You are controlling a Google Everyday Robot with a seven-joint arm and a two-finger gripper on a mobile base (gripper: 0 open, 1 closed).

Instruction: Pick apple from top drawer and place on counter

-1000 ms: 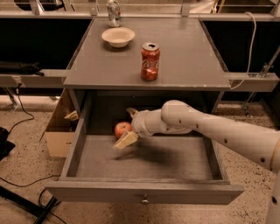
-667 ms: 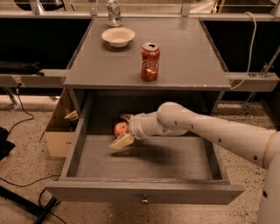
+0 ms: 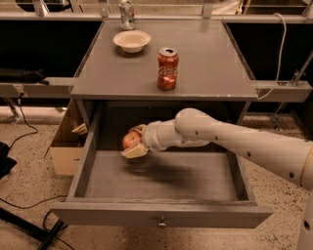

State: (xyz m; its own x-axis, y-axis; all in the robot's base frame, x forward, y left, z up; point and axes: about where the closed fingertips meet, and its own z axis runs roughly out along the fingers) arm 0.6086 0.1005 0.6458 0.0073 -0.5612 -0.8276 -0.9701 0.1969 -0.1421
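The apple point(image 3: 129, 140), small and red with a yellowish patch, sits at the back left of the open top drawer point(image 3: 156, 214), just above its grey bottom. My gripper point(image 3: 131, 142) reaches into the drawer from the right. One tan finger is above the apple and one tan finger point(image 3: 135, 152) is below it, and they close on the apple. The grey counter point(image 3: 205, 63) lies above the drawer. My white arm point(image 3: 230, 139) crosses the right side of the drawer.
A red Coca-Cola can point(image 3: 167, 68) stands near the counter's front centre. A cream bowl point(image 3: 131, 40) and a shiny crumpled bottle point(image 3: 127, 12) are at the back. A cardboard box point(image 3: 64, 151) stands left of the cabinet. Cables point(image 3: 24, 205) lie on the floor.
My gripper has moved a little left and up in the drawer, and the apple has moved with it between the fingers.
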